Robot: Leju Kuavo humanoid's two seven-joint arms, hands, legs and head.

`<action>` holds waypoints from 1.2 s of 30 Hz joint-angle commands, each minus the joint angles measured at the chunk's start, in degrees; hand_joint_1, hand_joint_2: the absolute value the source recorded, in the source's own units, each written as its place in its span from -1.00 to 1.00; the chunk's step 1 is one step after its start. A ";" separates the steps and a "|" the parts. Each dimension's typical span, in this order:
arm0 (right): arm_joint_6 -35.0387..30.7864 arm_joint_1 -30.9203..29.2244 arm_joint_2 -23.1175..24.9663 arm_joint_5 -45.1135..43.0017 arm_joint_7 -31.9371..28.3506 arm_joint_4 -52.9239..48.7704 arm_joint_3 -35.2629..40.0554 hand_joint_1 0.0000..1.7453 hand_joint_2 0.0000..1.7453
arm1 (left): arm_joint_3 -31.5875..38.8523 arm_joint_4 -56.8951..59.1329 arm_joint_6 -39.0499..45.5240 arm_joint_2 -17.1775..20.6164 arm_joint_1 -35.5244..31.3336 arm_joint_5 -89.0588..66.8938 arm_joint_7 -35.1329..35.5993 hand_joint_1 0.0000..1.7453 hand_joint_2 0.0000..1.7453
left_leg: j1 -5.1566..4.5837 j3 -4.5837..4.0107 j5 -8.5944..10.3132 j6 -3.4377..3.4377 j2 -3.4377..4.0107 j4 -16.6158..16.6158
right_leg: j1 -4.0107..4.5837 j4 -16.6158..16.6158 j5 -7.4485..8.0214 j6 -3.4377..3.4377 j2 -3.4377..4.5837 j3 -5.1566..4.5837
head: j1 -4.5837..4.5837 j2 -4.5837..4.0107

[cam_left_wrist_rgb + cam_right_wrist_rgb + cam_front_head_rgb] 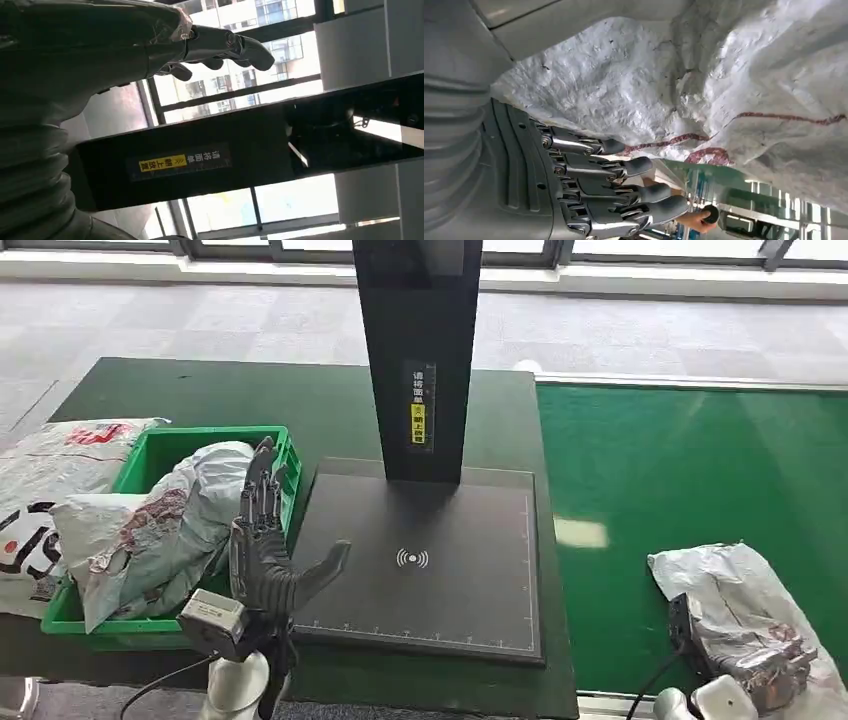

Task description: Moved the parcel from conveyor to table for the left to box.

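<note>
A crumpled grey parcel (735, 600) lies on the green conveyor (680, 460) at the lower right. My right hand (765, 680) grips its near end. In the right wrist view the fingers (624, 192) lie against the parcel (724, 90), with the thumb in front of it. My left hand (265, 560) is raised and open over the table's front edge, between the green box (215, 432) and the black scanner plate (430, 560). Its fingers (220, 45) are spread with nothing in them. Another grey parcel (170, 525) lies in the green box.
A tall black post (418, 350) with a yellow label rises from the back of the scanner plate. A white printed bag (50, 470) lies left of the box. A person's hand (694, 220) holding a small black object shows beyond my right fingers.
</note>
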 commanded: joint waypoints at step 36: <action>0.11 7.29 11.92 -0.16 -19.04 -32.86 2.78 1.00 1.00 | 0.76 3.14 -0.70 -1.21 2.12 -0.41 -0.25 -1.00 1.00 | 0.11 0.57 -0.15 0.20 0.26 -0.13 | 0.15 -0.36 0.03 -0.10 0.09 0.58 | 0.00 0.00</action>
